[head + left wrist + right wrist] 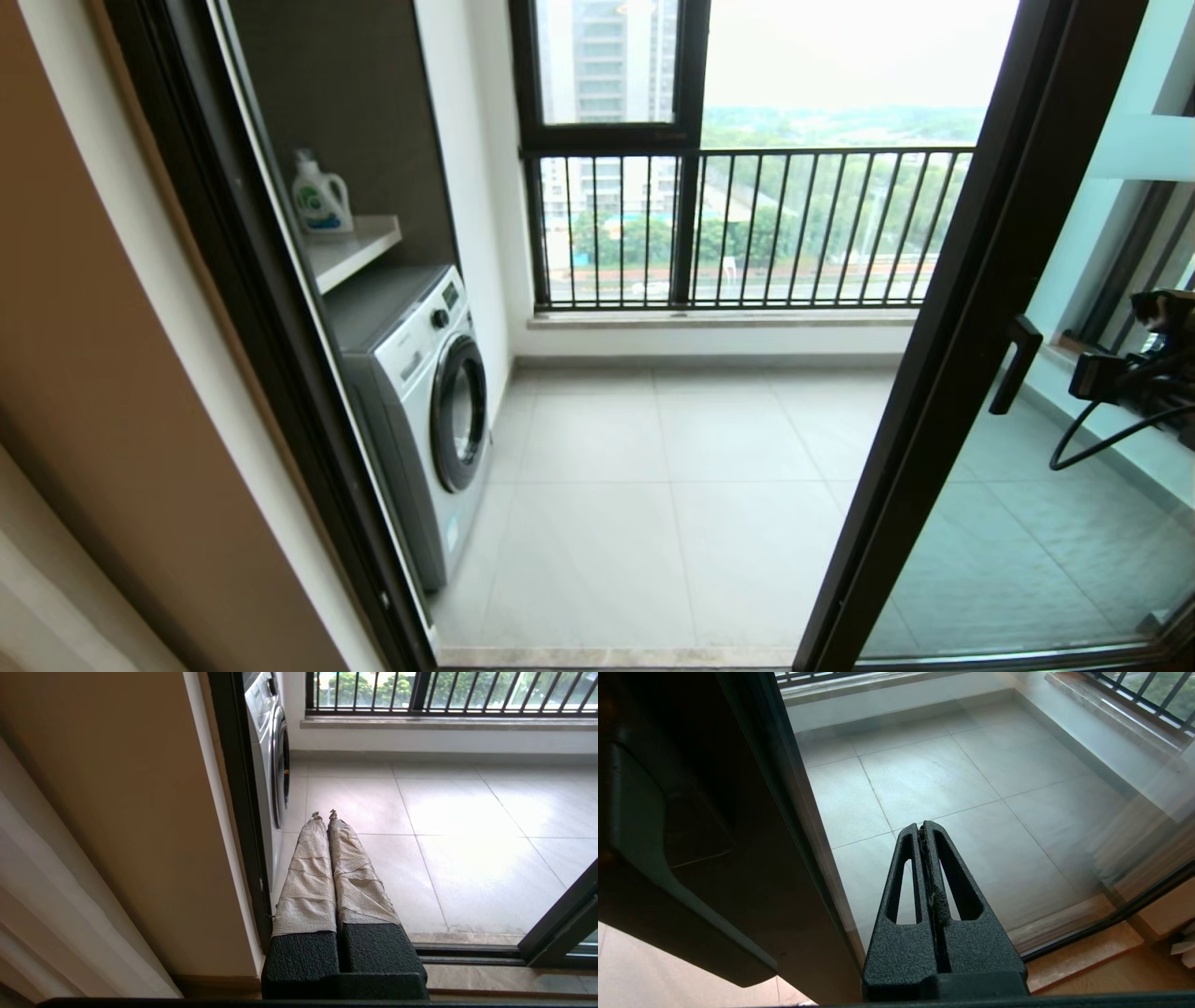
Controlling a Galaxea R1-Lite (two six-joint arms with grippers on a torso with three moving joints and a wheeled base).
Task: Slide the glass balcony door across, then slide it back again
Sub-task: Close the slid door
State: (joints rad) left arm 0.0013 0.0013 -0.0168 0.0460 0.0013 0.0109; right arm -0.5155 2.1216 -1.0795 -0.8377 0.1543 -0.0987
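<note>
Head view, item one: door (971, 327), dark frame, clear glass, standing at the right of the opening with its leading stile running slantwise from upper right to lower centre; short bar handle (1014, 364) on that stile. A pale frosted band (1144, 145) crosses the glass high up; I cannot read any print on it. The doorway to the left of the stile stands open onto the balcony.

Item two: right gripper (924, 833), seen from its wrist camera with jaws closed together, holding nothing, tips pointing at the glass just beside the door frame (738, 858). From the head I see only a dark part of that arm (1134, 369) at the right edge, near the handle but apart from it.

Item three: left gripper (324, 814), wrist view, cloth-wrapped fingers (308, 877) pressed shut on nothing, hanging low near the fixed left door jamb (238, 812) and above the sill track (467, 954).

Item four, balcony: washer (425, 411) against the left wall, detergent bottle (320, 196) on the shelf (359, 247) above it, grey tile floor (672, 504), black-railed window (747, 224) at the far side
</note>
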